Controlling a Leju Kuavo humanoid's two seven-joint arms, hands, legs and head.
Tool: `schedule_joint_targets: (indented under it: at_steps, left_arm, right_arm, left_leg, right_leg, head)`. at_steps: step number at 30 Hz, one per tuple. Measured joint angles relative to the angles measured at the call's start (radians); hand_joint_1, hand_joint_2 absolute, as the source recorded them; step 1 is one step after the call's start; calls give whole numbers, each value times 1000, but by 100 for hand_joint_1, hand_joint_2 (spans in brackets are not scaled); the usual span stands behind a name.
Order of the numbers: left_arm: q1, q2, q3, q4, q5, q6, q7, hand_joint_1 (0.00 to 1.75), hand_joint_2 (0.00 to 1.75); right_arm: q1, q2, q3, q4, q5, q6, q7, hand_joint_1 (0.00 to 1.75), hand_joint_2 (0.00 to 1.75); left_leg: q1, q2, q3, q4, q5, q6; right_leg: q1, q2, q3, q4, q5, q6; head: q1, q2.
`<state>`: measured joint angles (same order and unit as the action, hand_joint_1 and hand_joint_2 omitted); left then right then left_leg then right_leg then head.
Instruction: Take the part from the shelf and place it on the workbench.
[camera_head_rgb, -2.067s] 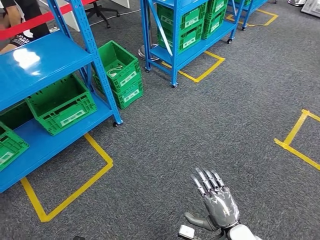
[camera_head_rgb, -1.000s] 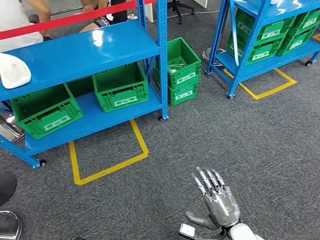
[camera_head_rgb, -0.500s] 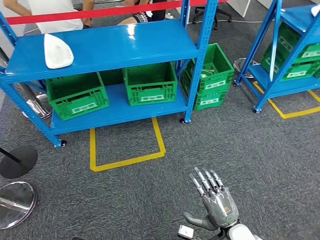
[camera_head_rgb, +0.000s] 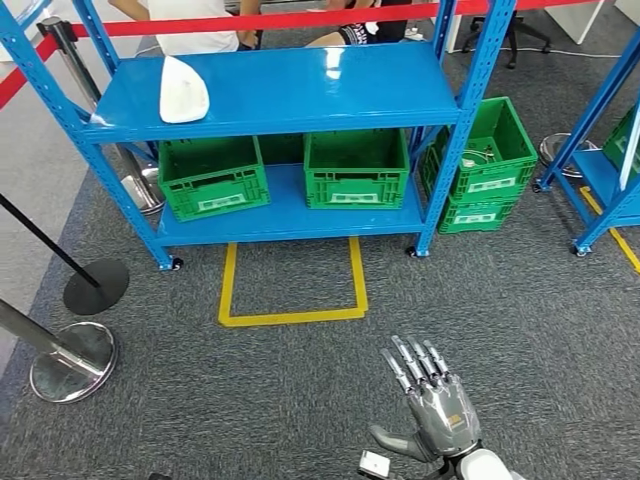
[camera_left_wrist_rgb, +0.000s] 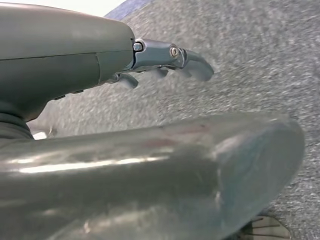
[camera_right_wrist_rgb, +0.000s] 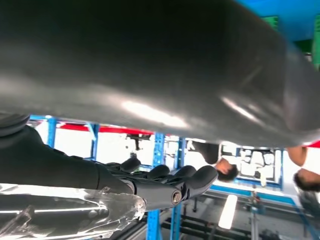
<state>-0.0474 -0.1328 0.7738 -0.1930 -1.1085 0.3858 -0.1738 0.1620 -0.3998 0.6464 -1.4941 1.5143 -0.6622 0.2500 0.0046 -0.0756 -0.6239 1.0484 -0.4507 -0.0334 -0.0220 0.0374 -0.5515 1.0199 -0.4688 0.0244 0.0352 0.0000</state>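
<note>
1. Two changes since the earlier frames, both from a turn of the camera and not from any move of things: shelf (camera_head_rgb: 287, 90) now near mid-picture in the head view, formerly off to the left; part (camera_head_rgb: 183, 90) now well inside the frame, formerly at the edge or out of it.
2. Unchanged against those frames: right hand (camera_head_rgb: 434, 400) low in the head view, above the carpet, fingers straight and spread apart, nothing in its grasp.
3. From the left wrist camera: left hand (camera_left_wrist_rgb: 170, 55) with fingers stretched out, slightly curved, above carpet, nothing held.
4. Far left on the floor: two round bases (camera_head_rgb: 73, 360) of barrier posts; behind the shelf, a red belt (camera_head_rgb: 287, 18) and seated people.
5. Top board, near its left end: the white part, lying flat, apart from everything else.
6. Lower board, left: left crate (camera_head_rgb: 213, 178), green, inside partly hidden under the top board, contents not to be made out.
7. Lower board, right: right crate (camera_head_rgb: 356, 168), green, likewise.
8. On the carpet before the shelf: yellow tape (camera_head_rgb: 293, 318) in an open rectangle.
9. Just right of the shelf, on the floor: stack (camera_head_rgb: 483, 165) of two green crates, small pale pieces in the upper one, too small to tell.
10. Far right: second shelf (camera_head_rgb: 596, 175), blue, cut off by the frame.
</note>
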Motion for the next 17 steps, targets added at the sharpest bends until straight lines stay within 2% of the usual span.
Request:
schedule_joint_targets:
  at_steps: [1,2,3,4,5,6,8,9,11,13,14,15,16,17]
  left_arm:
    - [-2,-1,0,0,1,0,0,0,0]
    - [-3,-2,0,0,1,0,-1,0,0]
    - [-3,-2,0,0,1,-1,-1,0,0]
    - [-3,-2,1,0,0,0,-2,0,0]
    - [-1,-2,1,0,0,1,-2,0,0]
    - [0,-2,1,0,0,3,-2,0,0]
    - [-1,-2,1,0,-3,9,-2,0,0]
    - [-2,-2,1,0,-5,11,-2,0,0]
    - [-3,-3,1,0,-8,16,-2,0,0]
    - [-2,-4,1,0,-10,23,-2,0,87]
    - [-2,-3,1,0,-12,29,-2,0,131]
    - [-2,-2,1,0,-13,35,-1,0,175]
    - [-2,-1,1,0,-16,42,1,0,175]
    - [-2,-1,1,0,-18,46,2,0,175]
  right_arm:
    - [1,0,0,0,-2,-1,0,0,0]
    - [3,0,0,0,-4,-2,1,0,0]
    - [5,0,0,0,-7,-3,1,0,0]
    - [5,0,0,0,-9,-4,1,0,0]
    - [5,0,0,0,-9,-5,1,0,0]
    - [5,0,1,0,-10,-7,1,0,0]
    - [4,0,1,0,-9,-8,1,0,0]
    - [3,0,1,0,-8,-9,2,0,0]
    - [3,0,0,0,-7,-10,3,0,0]
    - [3,0,1,0,-5,-11,5,0,0]
    - [3,0,1,0,-3,-12,7,0,0]
    - [3,0,0,0,-1,-12,9,0,44]
    - [3,0,0,0,1,-14,12,0,87]
    - [3,0,0,0,3,-15,13,0,116]
  left_leg:
    - [-2,31,-29,60,-33,-3]
    - [-1,51,-64,133,-67,-6]
    - [-1,60,-94,196,-91,-8]
    - [0,63,-110,230,-97,-8]
    - [-1,64,-105,225,-83,-7]
    - [-1,64,-80,180,-54,-4]
    - [-3,68,-1,38,4,5]
    - [-4,71,28,-17,19,9]
    - [-4,74,49,-62,25,7]
    - [-3,74,49,-64,27,6]
    - [-4,74,49,-63,27,8]
    - [-4,74,50,-63,26,11]
    - [-4,74,50,-63,26,14]
    - [-4,74,50,-63,26,15]
  right_leg:
    - [2,-11,-1,0,0,-4]
    - [4,-21,-2,0,-1,-7]
    - [6,-31,-3,0,-1,-7]
    - [7,-39,-4,0,-1,-8]
    - [8,-45,-4,0,-1,-8]
    - [8,-50,-3,0,-1,-8]
    - [11,-56,-1,1,-3,-5]
    - [14,-57,-1,2,-4,-2]
    - [21,-58,-7,3,-5,-6]
    - [22,-58,-10,-1,-4,-12]
    - [22,-58,-9,-5,-2,-10]
    - [22,-58,-7,-9,0,-6]
    - [22,-58,-5,-13,1,-3]
    - [21,-58,-5,-14,2,-1]
  head:
    - [-3,0]
    - [-6,0]
    - [-6,0]
    - [-6,0]
    - [-6,0]
    - [-6,0]
    - [-6,0]
    - [-5,0]
    - [-3,0]
    - [-3,0]
    - [-3,0]
    - [-3,0]
    - [-3,0]
    - [-3,0]
